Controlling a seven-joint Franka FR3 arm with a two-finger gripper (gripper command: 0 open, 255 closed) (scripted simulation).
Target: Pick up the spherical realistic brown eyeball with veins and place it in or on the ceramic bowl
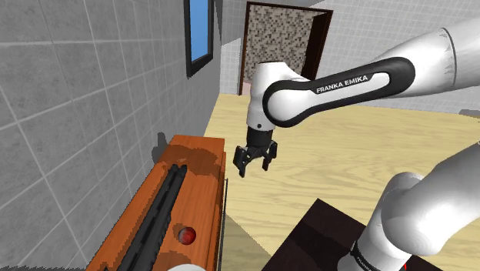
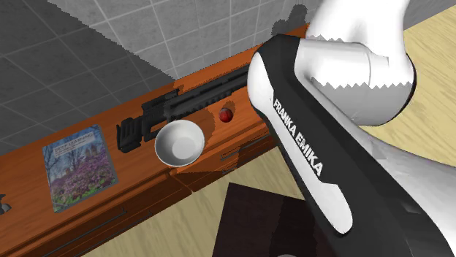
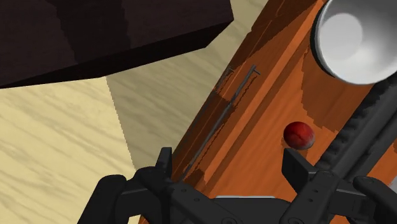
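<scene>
1. Eyeball (image 1: pixel 187 234), drawn as a small dark-red ball, lies on top of an orange-brown wooden sideboard (image 1: pixel 196 158) in the shoulder view. It is just beside a long black rifle-like object (image 1: pixel 163 208) that runs along the top. A pale bowl (image 1: pixel 183 268) peeks in at the bottom edge, near the ball. The gripper (image 1: pixel 254 160) hangs in the air beside the sideboard's far end, well apart from the ball, its 2 fingers spread.
2. In the second exterior view, the white bowl (image 2: pixel 179 142) sits on the sideboard (image 2: pixel 146 197) between the eyeball (image 2: pixel 226 114) and a flowery-covered book (image 2: pixel 79 166). The black object (image 2: pixel 190 106) lies behind them. The arm (image 2: pixel 307 146) covers this view's right.
3. In the wrist view, the gripper (image 3: pixel 228 156) is spread, with nothing between its fingers (image 3: pixel 164 167). The eyeball (image 3: pixel 298 134) lies just beyond 1 fingertip, between a drawer handle (image 3: pixel 222 114) and the black object (image 3: pixel 375 127). The bowl (image 3: pixel 353 38) stands farther along.
</scene>
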